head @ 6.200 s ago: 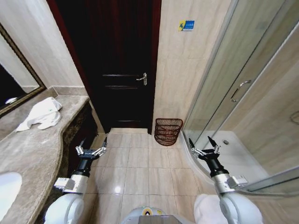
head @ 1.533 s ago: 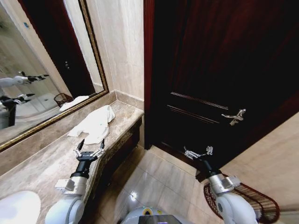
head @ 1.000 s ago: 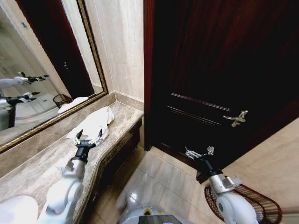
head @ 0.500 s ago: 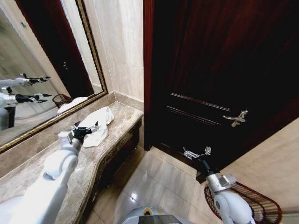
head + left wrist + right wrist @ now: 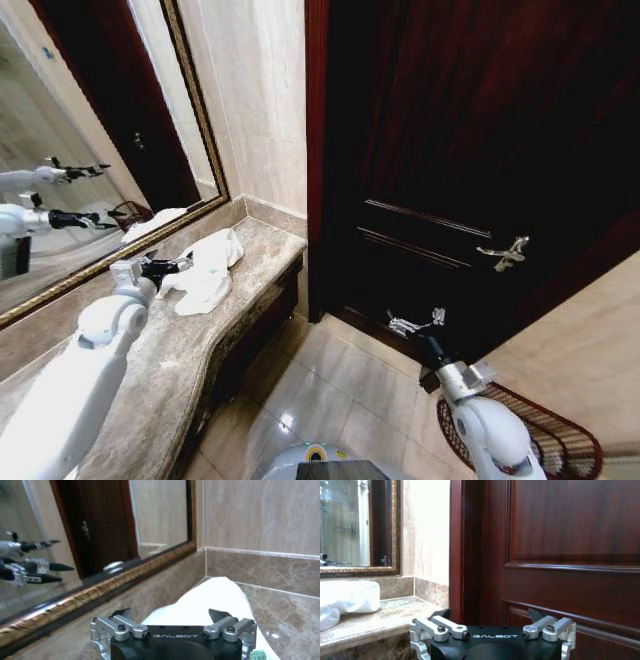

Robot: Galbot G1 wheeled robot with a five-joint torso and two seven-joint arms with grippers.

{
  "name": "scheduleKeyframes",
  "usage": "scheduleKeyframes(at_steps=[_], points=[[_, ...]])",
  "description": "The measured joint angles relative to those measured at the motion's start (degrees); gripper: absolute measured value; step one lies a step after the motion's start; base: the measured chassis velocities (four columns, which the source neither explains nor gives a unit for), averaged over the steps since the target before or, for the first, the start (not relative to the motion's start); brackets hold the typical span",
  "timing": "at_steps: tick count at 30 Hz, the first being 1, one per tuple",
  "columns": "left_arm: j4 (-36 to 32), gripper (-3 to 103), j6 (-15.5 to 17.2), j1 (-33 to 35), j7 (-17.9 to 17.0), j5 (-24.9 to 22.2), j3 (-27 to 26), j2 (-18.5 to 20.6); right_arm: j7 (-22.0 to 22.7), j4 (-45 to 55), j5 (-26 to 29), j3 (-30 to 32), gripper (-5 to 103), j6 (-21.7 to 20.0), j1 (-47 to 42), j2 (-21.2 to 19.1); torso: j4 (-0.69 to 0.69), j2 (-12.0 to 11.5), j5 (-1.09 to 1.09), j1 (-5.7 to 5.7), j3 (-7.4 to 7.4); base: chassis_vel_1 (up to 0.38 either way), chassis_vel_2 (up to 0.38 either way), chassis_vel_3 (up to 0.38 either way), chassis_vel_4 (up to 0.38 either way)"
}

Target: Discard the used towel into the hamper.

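The white used towel (image 5: 207, 272) lies crumpled on the marble counter (image 5: 195, 345) under the mirror. My left arm reaches across the counter, and the left gripper (image 5: 172, 266) is open at the towel's near end. In the left wrist view the towel (image 5: 210, 600) lies just beyond the open left gripper (image 5: 170, 614), with nothing between its fingertips. My right gripper (image 5: 412, 323) hangs open and empty over the floor before the dark door; the right wrist view shows it (image 5: 490, 614) facing the door, the towel (image 5: 345, 598) far to the side. The reddish-brown wire hamper (image 5: 565, 425) stands on the floor behind my right arm.
A gold-framed mirror (image 5: 90, 150) runs along the wall behind the counter and reflects my arms. The dark wooden door (image 5: 450, 150) with its metal handle (image 5: 505, 250) is closed. Tiled floor (image 5: 330, 390) lies between the counter's edge and the hamper.
The camera has turned from facing the door and shower toward the counter. In the last second my left arm moved toward the mirror, to the towel's near end. The right arm barely moved.
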Motion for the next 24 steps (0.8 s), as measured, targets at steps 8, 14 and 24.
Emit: scheduleKeyframes(at_steps=[8,14,24], points=[[6.7,100,2.1,-5.4,2.6,-3.0,5.5,0.4,0.0,-0.4,-0.3,0.0,100,0.6,-0.3,0.3,-0.01,0.0,0.0,0.0,0.0,0.0,0.0,0.0,0.0],[12.2,100,2.2,-10.3,3.0,-3.2,10.3,0.3,0.1,-0.3,0.0,0.0,100,-0.1,0.3,0.0,-0.02,0.0,0.01,0.0,0.0,0.0,0.0,0.0,0.0],[16.3,103,2.5,-15.0,4.4,-3.3,14.6,-1.1,0.5,-0.8,0.7,0.4,100,-0.3,0.8,-0.6,-0.01,0.0,0.01,0.0,0.0,0.0,0.0,0.0,0.0]])
